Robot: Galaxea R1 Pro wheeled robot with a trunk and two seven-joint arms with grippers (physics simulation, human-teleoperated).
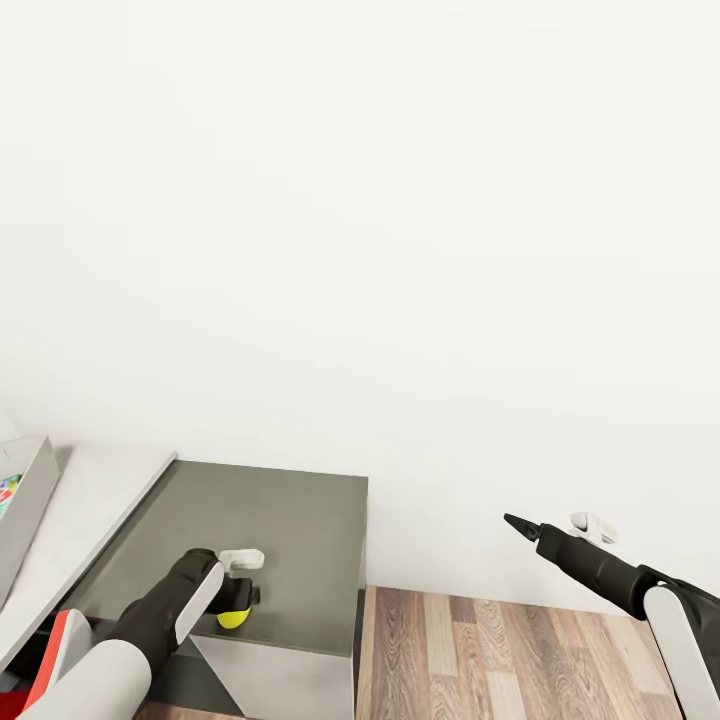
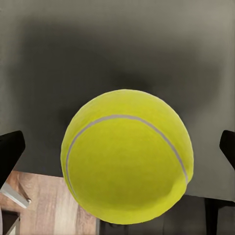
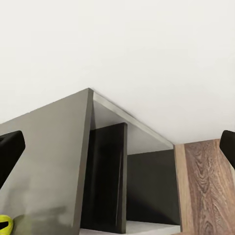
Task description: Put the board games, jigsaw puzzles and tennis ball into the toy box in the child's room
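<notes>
Filling most of the head view was a plain white wall [image 1: 360, 220], with wood-plank floor [image 1: 500, 650] at its foot. Against the wall stood the table [image 1: 90, 500], its pale top running into a lower dark grey end unit [image 1: 280, 520]. At the far left edge sat the light grey toy box [image 1: 28, 500], a scrap of coloured print visible inside it.

Over the end unit's front edge the left gripper [image 1: 240, 592] hovered, its fingers [image 2: 11, 152] spread wide on either side of the tennis ball [image 1: 232, 618], which lay between them on the dark surface; contact could not be told. Out over the floor the right gripper [image 1: 520, 523] hung, well apart from the table, its fingers spread.
</notes>
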